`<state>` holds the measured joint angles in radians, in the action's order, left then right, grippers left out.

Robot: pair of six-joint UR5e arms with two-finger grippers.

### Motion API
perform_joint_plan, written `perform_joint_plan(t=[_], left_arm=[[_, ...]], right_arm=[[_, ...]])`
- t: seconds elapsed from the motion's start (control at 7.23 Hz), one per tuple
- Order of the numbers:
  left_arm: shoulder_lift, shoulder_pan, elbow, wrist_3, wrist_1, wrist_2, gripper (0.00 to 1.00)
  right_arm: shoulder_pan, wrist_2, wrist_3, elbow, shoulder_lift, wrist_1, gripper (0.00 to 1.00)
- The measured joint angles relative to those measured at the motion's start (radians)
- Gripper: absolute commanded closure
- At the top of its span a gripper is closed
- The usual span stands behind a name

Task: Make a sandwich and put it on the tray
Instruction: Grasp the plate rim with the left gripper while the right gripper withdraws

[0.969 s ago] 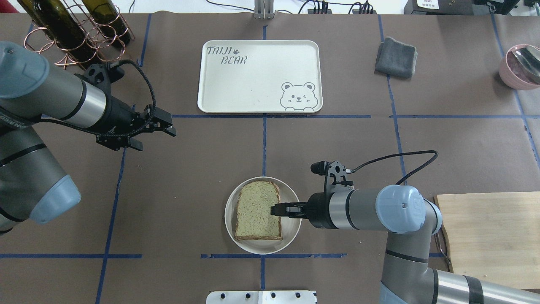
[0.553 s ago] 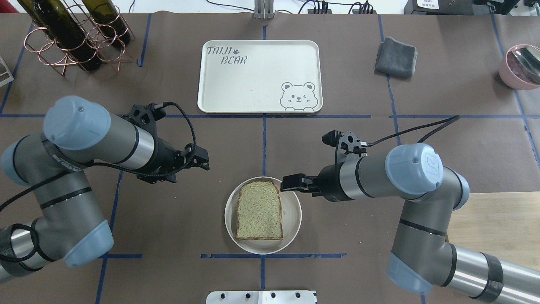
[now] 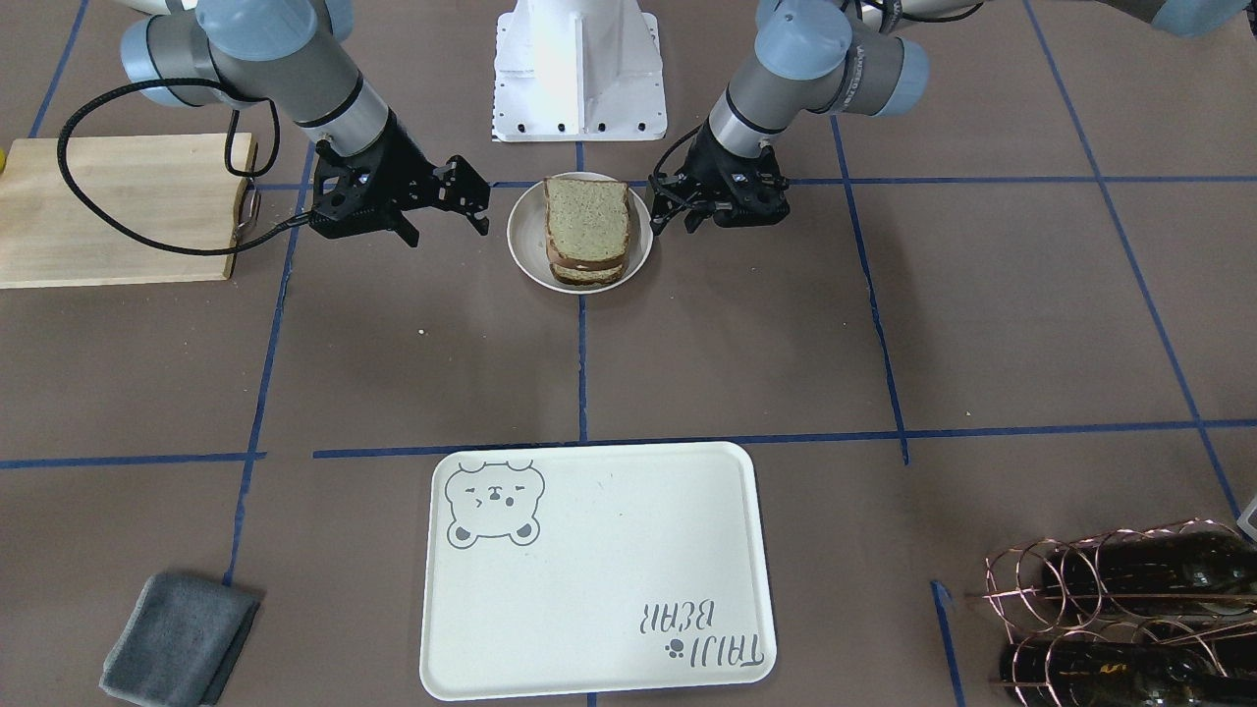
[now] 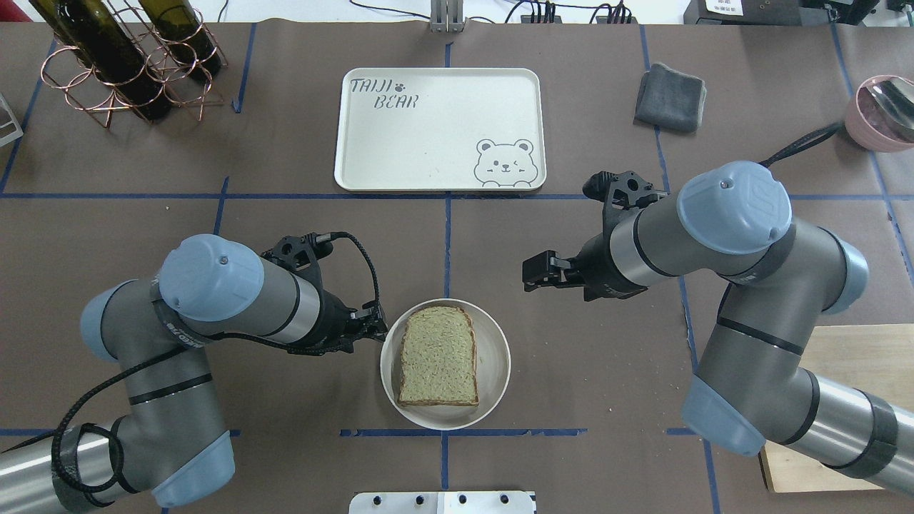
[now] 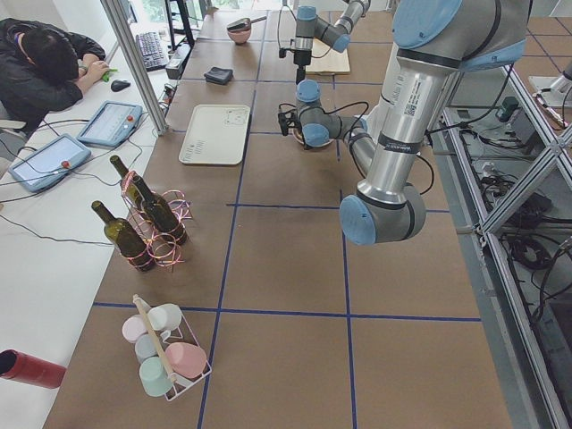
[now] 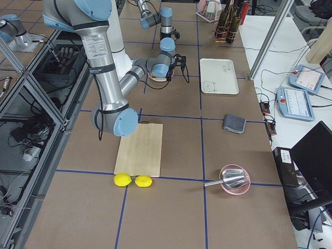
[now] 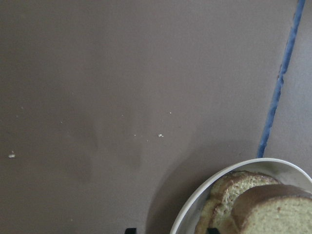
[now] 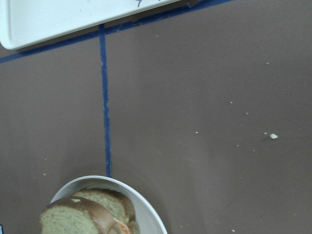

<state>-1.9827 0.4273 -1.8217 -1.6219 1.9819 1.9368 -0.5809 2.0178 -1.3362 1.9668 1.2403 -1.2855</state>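
The sandwich [image 4: 438, 357] lies on a small round white plate [image 4: 497, 357]: two tan bread slices with a thin pinkish layer between them, seen from the front [image 3: 586, 224]. A bit of orange shows in the right wrist view [image 8: 122, 227]. The tray [image 4: 439, 128] is bare, beyond the plate. My left gripper [image 4: 380, 333] is low at the plate's left rim, open; the left wrist view shows the rim [image 7: 195, 204] between the jaws. My right gripper [image 4: 530, 275] is open and empty, up and to the right of the plate.
A wooden cutting board [image 4: 842, 378] lies at the near right, partly under my right arm. A grey cloth [image 4: 671, 96] and a pink bowl [image 4: 882, 111] are at the far right. A copper rack with wine bottles [image 4: 121, 57] stands at the far left.
My left arm has swung in from the far left down to the plate's left rim. My right gripper has drawn back from over the bread, up and to the right.
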Motion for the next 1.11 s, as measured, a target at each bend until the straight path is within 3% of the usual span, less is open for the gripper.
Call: perform_joint_plan(t=[0.28,1.11], left_arm=[[-0.014,-0.024,0.038,-0.001,0.0,-0.012,0.49],[-0.038,-0.06,0.074,-0.013,0.001,-0.019,0.58]], right_arm=[[-0.015,0.006,0.053,0.035,0.0,-0.089,0.0],[-0.021,0.008,0.061,0.048,-0.001,-0.103,0.0]])
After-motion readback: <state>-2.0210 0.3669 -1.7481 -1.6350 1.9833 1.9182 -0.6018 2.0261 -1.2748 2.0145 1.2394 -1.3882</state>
